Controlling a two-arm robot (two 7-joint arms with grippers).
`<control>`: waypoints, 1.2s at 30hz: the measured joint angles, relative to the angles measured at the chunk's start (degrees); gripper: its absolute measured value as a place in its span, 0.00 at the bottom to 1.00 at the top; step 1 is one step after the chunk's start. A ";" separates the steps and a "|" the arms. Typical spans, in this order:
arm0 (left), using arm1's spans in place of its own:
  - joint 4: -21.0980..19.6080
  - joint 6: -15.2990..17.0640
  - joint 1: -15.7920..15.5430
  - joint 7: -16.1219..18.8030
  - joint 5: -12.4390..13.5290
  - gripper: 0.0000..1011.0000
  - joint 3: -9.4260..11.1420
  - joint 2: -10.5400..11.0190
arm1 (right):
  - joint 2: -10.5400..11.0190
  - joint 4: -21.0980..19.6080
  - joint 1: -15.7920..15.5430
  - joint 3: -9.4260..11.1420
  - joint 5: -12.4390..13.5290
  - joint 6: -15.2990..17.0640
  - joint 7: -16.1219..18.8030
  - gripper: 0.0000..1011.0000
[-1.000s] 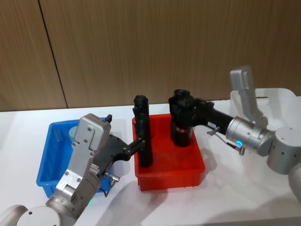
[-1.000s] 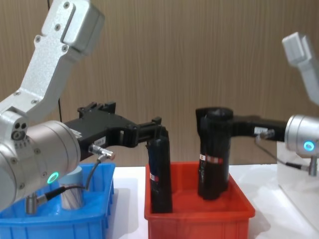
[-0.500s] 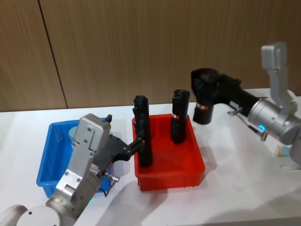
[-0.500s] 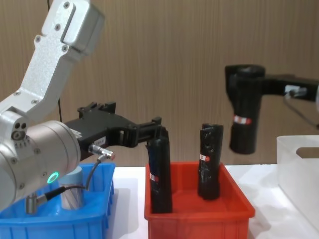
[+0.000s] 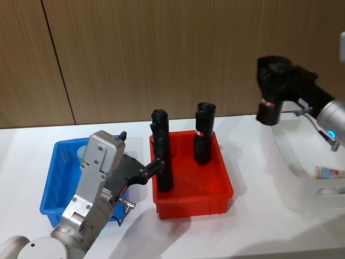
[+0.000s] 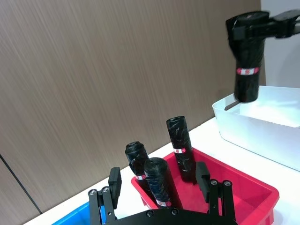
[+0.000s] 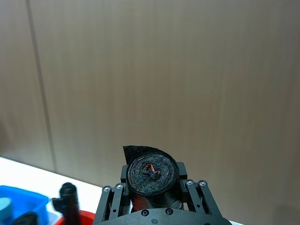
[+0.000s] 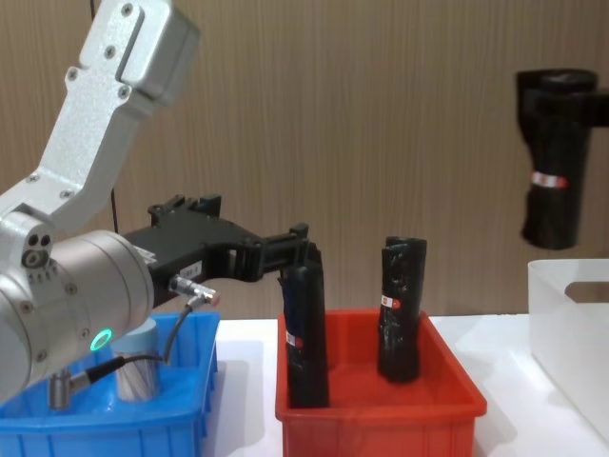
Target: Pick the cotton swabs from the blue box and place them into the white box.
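One tub of cotton swabs (image 8: 138,369) with a pale lid (image 5: 82,154) stands in the blue box (image 5: 53,186), mostly hidden behind my left arm. My left gripper (image 5: 156,165) is open, its fingers (image 6: 202,174) spread on either side of a black roll (image 8: 304,333) that stands in the red bin. My right gripper (image 5: 274,70) is shut on another black roll (image 5: 268,105) with a red-white band. It holds the roll upright in the air by the left edge of the white box (image 5: 302,162).
The red bin (image 5: 194,197) sits between the blue and white boxes and holds upright black rolls (image 5: 204,135). A small labelled item (image 5: 329,172) lies inside the white box. A wood-panelled wall stands behind the white table (image 5: 242,226).
My right gripper lifted a black roll out of the red bin and carried it up and to the right, toward the white box. The left arm stayed still.
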 joint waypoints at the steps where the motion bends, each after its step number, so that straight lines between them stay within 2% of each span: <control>1: 0.00 0.00 0.00 0.00 0.00 0.99 0.00 0.00 | 0.13 -0.31 -0.15 0.12 -0.03 0.19 -0.53 0.55; 9: 0.00 0.00 0.00 0.00 0.00 0.99 0.00 0.00 | 2.15 -4.22 -2.51 2.24 -0.83 2.25 -6.43 0.55; 18: 0.00 0.00 0.00 0.00 0.00 0.99 0.00 0.00 | 4.20 -5.55 -4.71 4.63 -1.13 4.21 -11.35 0.55; 21: 0.00 0.00 0.00 0.00 0.00 0.99 0.00 0.00 | 4.55 -5.55 -5.05 5.06 -0.93 4.44 -12.01 0.59; 27: 0.00 0.00 0.00 0.00 0.00 0.99 0.00 0.00 | 5.23 -5.12 -5.71 5.98 -0.30 4.43 -12.78 0.77; 28: 0.00 0.00 0.00 0.00 0.00 0.99 0.00 0.00 | 5.34 -4.94 -5.84 6.15 -0.11 4.29 -12.81 0.83; 29: 0.00 0.00 0.00 0.00 0.00 0.99 0.00 0.00 | 5.37 -4.90 -5.87 6.19 -0.01 4.20 -12.82 0.83; 34: 0.00 0.00 0.00 0.00 0.00 0.99 0.00 0.00 | 5.56 -4.40 -6.14 6.56 0.46 3.33 -12.78 0.97; 36: 0.00 0.00 0.00 0.00 0.00 0.99 0.00 0.00 | 5.59 -4.30 -6.19 6.61 0.52 3.10 -12.75 0.99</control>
